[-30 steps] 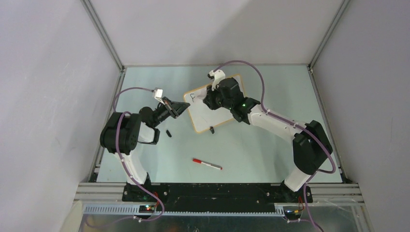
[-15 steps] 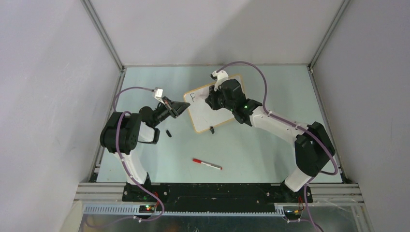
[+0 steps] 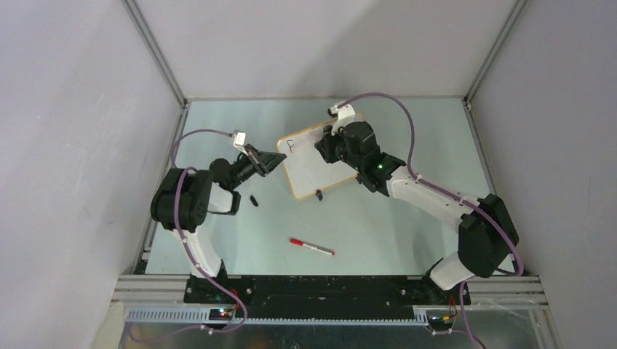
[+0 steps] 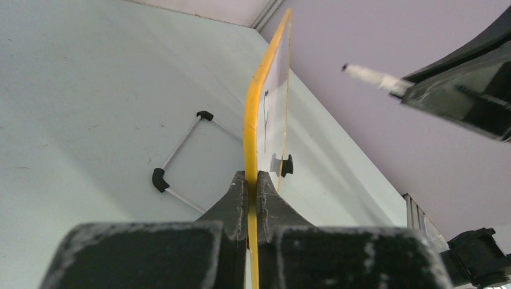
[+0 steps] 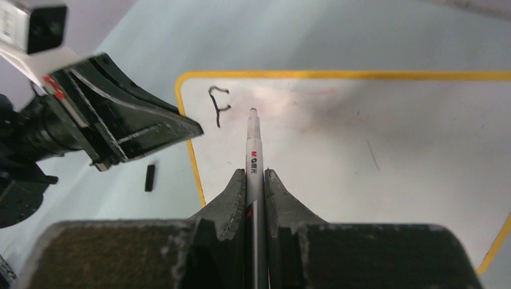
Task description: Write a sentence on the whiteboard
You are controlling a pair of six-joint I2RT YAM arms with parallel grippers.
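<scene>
The whiteboard [image 3: 320, 171], white with a yellow-orange frame, stands tilted on the table. My left gripper [image 3: 275, 161] is shut on its left edge; in the left wrist view the fingers [image 4: 238, 192] pinch the frame [image 4: 250, 120]. My right gripper [image 5: 254, 174] is shut on a white marker [image 5: 253, 150] that points at the board. Its tip lies just right of a single black f-shaped stroke [image 5: 218, 107], the only part of the sentence that shows. In the left wrist view the marker tip [image 4: 361, 72] hangs clear of the board face.
A red-capped marker [image 3: 311, 247] lies on the table in front of the arms. A small black cap [image 3: 254, 200] rests near the left arm. A black clip foot [image 3: 319, 194] sits on the board's lower edge, and a wire stand [image 4: 178, 153] shows behind it.
The right arm has moved slightly up and to the right, carrying the marker with it. The left gripper and the board have stayed put.
</scene>
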